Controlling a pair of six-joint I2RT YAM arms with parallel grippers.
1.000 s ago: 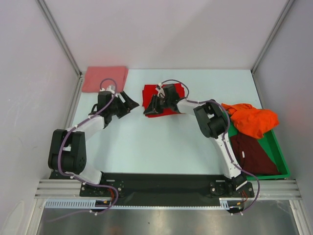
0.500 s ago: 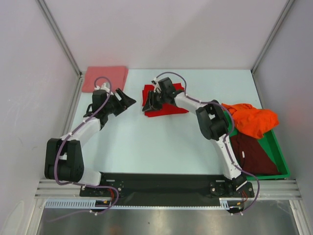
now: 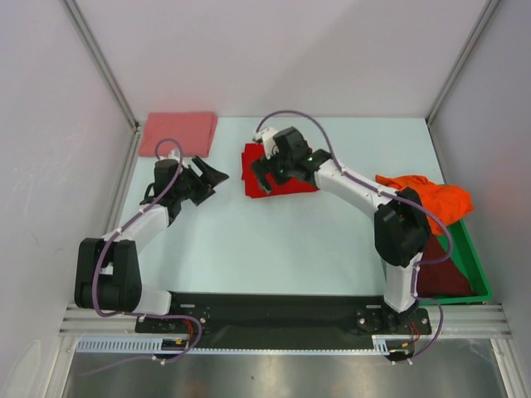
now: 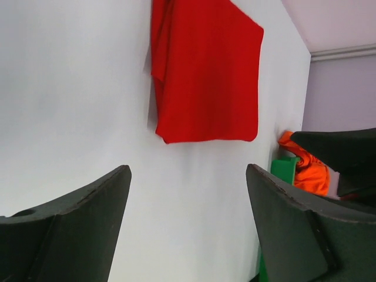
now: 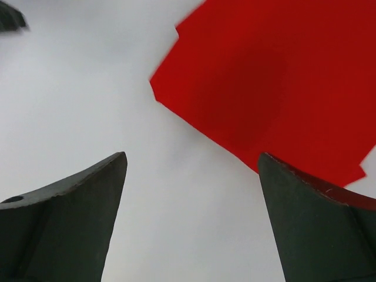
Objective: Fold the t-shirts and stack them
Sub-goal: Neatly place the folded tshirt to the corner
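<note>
The red t-shirt (image 4: pixel 205 76) lies folded, it seems, mid-tabletop under the right gripper (image 5: pixel 191 158) — its jaws and the left gripper's (image 4: pixel 188 170) wide, empty — so next it likely needs gripping and stacking on the pink t-shirt (image 3: pixel 177 133) at the far-left corner.

White-and-black left arm (image 3: pixel 145 220) reaches toward one o'clock, its black two-finger left gripper (image 3: pixel 212 179) spread wide; right arm (image 3: pixel 357 186) stretches toward ten o'clock, right gripper (image 3: pixel 262 177) likewise gaping.

Lighting bright, diffuse and even across the pale worktop (image 3: pixel 315 240). A soft, narrow shadow hugs the red t-shirt (image 4: pixel 205 70) along its left edge. In the right wrist view its edges look slightly blurred.
</note>
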